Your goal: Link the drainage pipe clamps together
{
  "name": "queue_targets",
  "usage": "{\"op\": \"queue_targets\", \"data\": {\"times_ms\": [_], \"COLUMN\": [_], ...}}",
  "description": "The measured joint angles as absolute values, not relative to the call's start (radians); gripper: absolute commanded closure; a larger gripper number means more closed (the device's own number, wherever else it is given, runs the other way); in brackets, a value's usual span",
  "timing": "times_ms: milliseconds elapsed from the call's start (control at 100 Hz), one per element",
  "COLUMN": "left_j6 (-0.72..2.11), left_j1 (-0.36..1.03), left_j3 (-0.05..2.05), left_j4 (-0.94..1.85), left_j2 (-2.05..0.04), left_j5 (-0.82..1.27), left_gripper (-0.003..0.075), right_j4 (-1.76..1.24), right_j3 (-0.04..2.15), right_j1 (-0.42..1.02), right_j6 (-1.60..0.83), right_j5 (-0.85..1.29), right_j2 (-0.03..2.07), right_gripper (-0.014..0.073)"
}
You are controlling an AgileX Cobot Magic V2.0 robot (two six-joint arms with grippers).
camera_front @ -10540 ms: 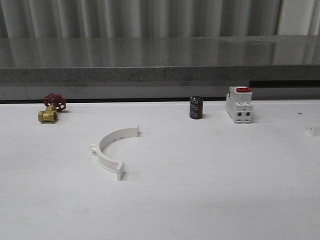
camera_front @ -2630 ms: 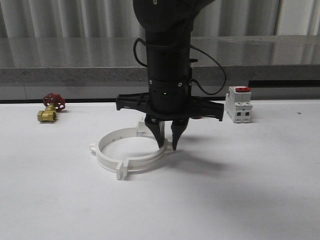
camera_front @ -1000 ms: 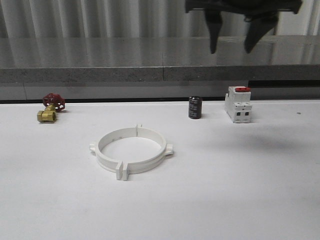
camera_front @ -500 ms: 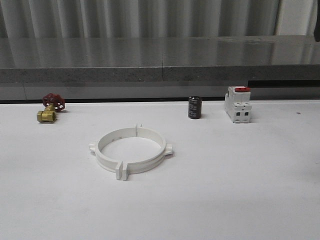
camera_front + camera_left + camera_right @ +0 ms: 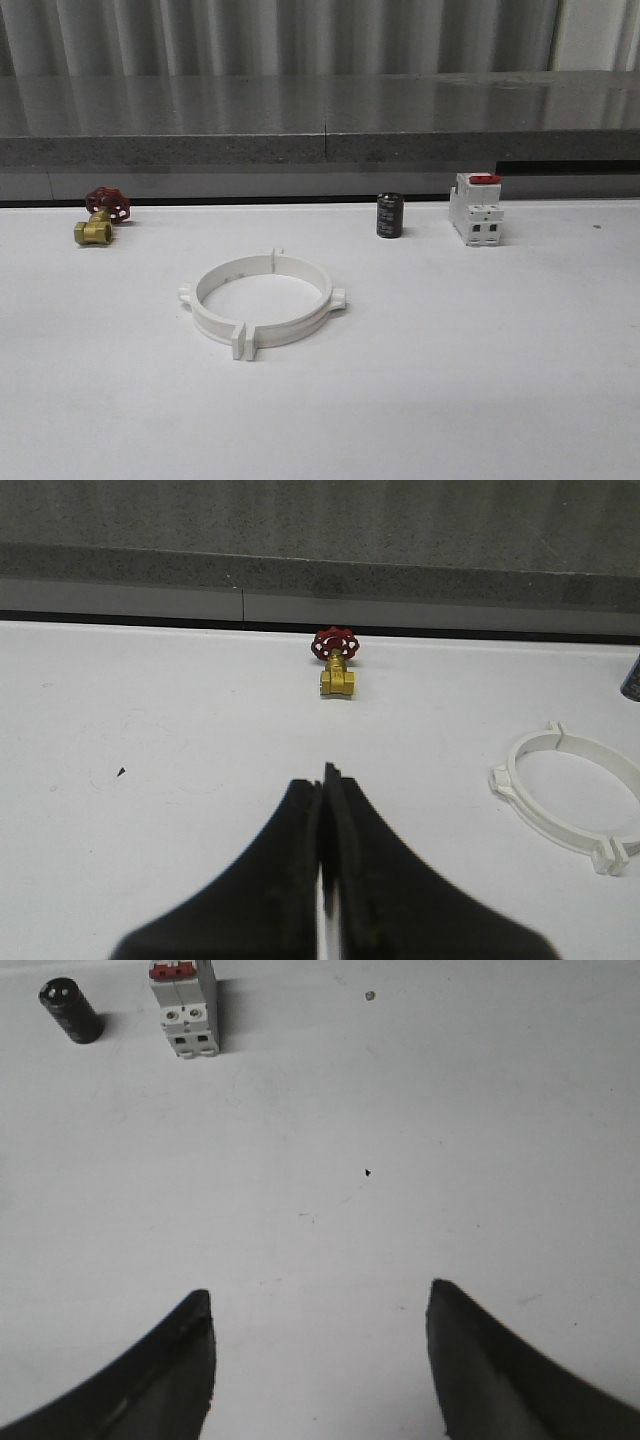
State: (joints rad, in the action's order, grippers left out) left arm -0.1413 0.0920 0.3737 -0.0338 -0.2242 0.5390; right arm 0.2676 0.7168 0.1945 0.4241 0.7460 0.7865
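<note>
On the white worktop (image 5: 480, 380) the two drainage pipe clamps (image 5: 262, 301) lie joined as one flat ring, left of the middle, with nothing touching them. The left claw (image 5: 324, 780) is clenched on nothing, above bare worktop. The right claw (image 5: 320, 1305) is released, fingers wide apart. Behind stand a brass valve (image 5: 100, 218), a black capacitor (image 5: 390, 215) and a white switch (image 5: 476, 210).

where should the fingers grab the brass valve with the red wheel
Probably across the brass body of the valve, coming straight down from above. It lies low on the table with open space around it; the body looks chunkier and steadier to pinch than the red wheel behind it.
</note>
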Motion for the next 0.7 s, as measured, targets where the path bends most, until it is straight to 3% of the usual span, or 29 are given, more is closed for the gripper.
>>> {"op": "queue_targets", "data": {"times_ms": [260,700], "left_j6": [-0.141,-0.141], "left_j1": [0.092,0.092], "left_j3": [0.374,0.374], "left_j4": [-0.034,-0.034], "left_j2": [-0.224,-0.224], "left_j5": [0.539,0.539], "left_gripper": [0.0741,0.0741], "right_j4": [0.268,0.268], "right_j3": [0.623,0.621], "right_j1": [0.195,0.195], "right_j6": [0.387,0.383], "right_j5": [0.746,0.749], "right_j2": [0.619,0.605], "right_gripper": [0.0664,0.0661]}}
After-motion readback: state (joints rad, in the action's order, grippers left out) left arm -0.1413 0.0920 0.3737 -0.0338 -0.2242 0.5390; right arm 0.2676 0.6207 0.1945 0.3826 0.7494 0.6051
